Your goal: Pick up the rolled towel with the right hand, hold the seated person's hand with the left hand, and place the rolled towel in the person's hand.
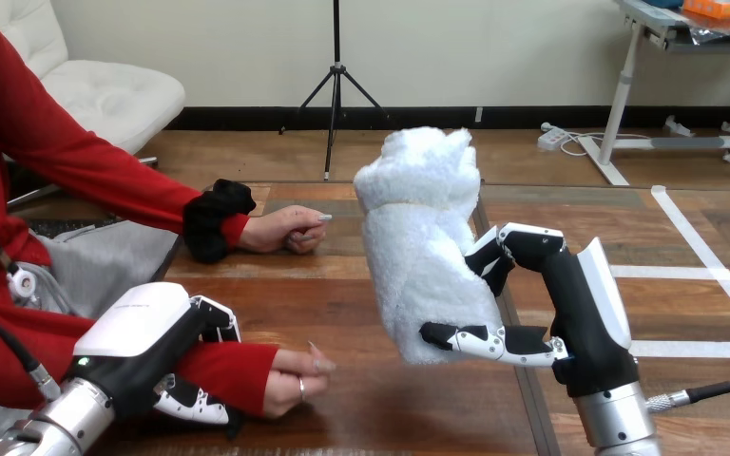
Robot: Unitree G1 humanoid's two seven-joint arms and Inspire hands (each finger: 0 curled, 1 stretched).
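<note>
Your left hand [147, 328] sits low at the left, its fingers [192, 405] curled under and over the person's wrist [245, 366], gripping through the red sleeve. Cloth is the weak point there. If you pull or turn, the sleeve may slide over the arm and the hold will shift without the arm following.

Just right of it, the person's near hand [297, 375] rests on the table [390, 408] with its own fingers loosely folded in. I judge that the main risk. With no open palm, the towel has nowhere to land and would likely roll off onto the wood. Wait for the hand to open, or turn it gently.

The person's far hand [280, 230] lies further back on the table, so don't aim for that one by mistake.

The towel [423, 247] stands upright in the air, clear of the table, up and to the right of the near hand and well apart from it. Your right hand [575, 323] clasps it from the right side, fingers wrapped on its flank and the thumb [480, 340] across its front near the lower end. The roll is fat and soft and the hold sits low, so a quick swing leftward could tip the top over or loosen the roll.
</note>
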